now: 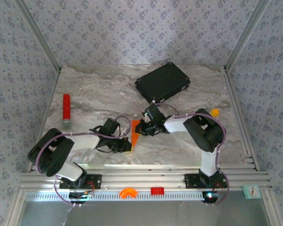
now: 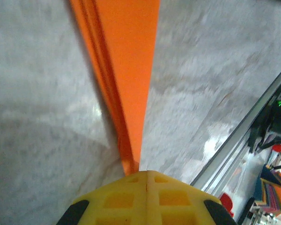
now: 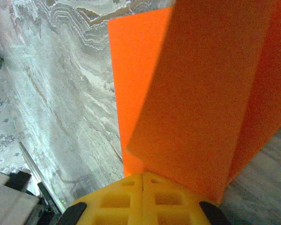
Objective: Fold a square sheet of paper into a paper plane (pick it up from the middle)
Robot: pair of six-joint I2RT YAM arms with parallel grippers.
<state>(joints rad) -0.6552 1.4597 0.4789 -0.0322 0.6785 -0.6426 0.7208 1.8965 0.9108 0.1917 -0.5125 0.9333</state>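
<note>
Pinching the plane [image 1: 133, 135] from both ends, the two grippers meet near the middle of the table [image 1: 94, 89], a little toward its near edge. The left gripper [image 1: 124, 143] reaches in from the left and is clamped on the plane's nearer end. In the left wrist view its yellow fingertips [image 2: 117, 199] press together with the paper [image 2: 131, 70] running out from between them as a narrow orange strip. That strip widens away from the jaws, and stacked fold edges show along its left side. The right gripper [image 1: 140, 128] reaches in from the right and grips the farther end. In the right wrist view its fingertips [image 3: 117, 201] are also closed, and broad orange flaps [image 3: 201, 93] fan out from them, a shaded one in front of a brighter flat layer. Whether the plane touches the marble top or hangs just above it cannot be told. A black case [image 1: 162, 82] lies tilted toward the far side, apart from the grippers. A red cylinder [image 1: 66, 107] lies well off to the left, and a small orange-yellow lump [image 1: 214, 112] sits near the right edge.
</note>
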